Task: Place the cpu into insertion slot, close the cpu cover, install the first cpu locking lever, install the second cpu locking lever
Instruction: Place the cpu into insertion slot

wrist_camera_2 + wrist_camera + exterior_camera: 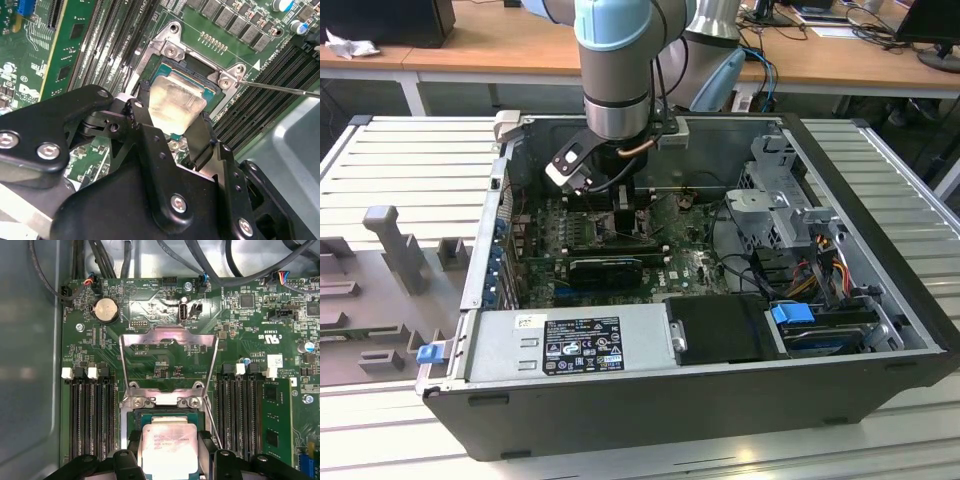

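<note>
Holding the cpu (177,102) by two sides, the gripper (174,114) has its two black fingers (142,102) shut just wide enough to pinch the chip. The chip hangs right over the insertion slot (165,415), in the middle of the green board (165,365). I cannot tell if it touches the slot yet.

I think this step is putting the chip in. To do it well, the chip should stay flat, with its corners lined up with the slot's corners. It should go down slowly and softly, with no pushing, because the tiny parts in the slot could bend. The fingers should let go only when the chip sits flat.

The cpu cover (170,335) is flipped open, away from the slot, so nothing is in the way.

Counting: one chip, one slot, one cover, two fingers. I can be sure of one thin lever (212,405) beside the slot. I also count one round battery (106,310) and four white clips (66,372)
</note>
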You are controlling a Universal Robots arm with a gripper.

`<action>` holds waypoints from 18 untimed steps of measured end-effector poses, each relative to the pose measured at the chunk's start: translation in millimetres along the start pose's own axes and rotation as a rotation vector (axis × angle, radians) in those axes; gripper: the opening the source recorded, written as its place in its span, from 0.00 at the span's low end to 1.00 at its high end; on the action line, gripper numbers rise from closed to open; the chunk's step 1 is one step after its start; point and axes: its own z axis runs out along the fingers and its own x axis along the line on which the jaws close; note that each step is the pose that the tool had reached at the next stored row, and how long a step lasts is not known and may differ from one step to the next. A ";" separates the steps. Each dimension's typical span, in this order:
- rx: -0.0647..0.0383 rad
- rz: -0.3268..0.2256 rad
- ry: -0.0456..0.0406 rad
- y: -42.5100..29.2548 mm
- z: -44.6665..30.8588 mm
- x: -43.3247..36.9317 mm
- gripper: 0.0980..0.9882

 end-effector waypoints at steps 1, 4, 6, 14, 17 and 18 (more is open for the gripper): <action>0.000 0.000 0.0000 -0.1 1.4 0.3 0.49; 0.000 0.000 -0.0005 -0.2 2.2 0.5 0.49; 0.000 0.000 -0.0008 -0.2 2.2 0.5 0.49; 0.000 0.000 -0.0010 -0.3 3.3 0.5 0.50; 0.000 0.000 -0.0011 -0.3 3.3 0.5 0.58; 0.000 0.000 -0.0011 -0.3 3.3 0.5 0.58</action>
